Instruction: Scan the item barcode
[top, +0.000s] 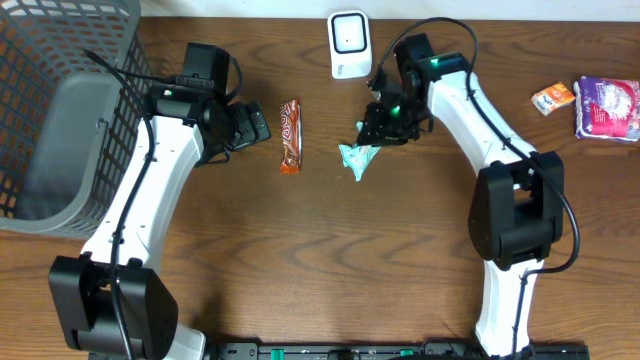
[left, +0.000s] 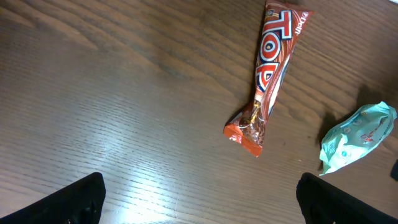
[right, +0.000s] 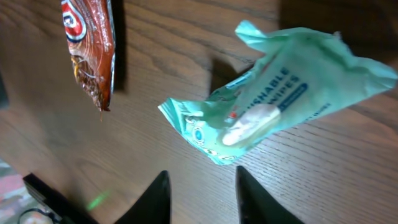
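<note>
The right gripper (right: 200, 186) hangs low over the table (top: 330, 260) with its two fingers (right: 155, 199) parted a little and only bare wood between them; it pinches nothing. Just ahead of its fingertips lies the teal wipes packet (right: 273, 106), crumpled, printed side up; whether the tips brush its edge I cannot tell. The white barcode scanner (top: 348, 45) stands near this gripper, on the side away from the packet. The left gripper (left: 199, 193) is spread as wide as it goes, empty; ahead of it and a touch to one side lies a red-brown chocolate bar (left: 272, 68), lengthwise away from it, with the teal packet beyond that. Behind the left arm sits a grey mesh basket (top: 100, 40); two small packets (top: 590, 102) lie well apart from the right gripper, out past its arm.
</note>
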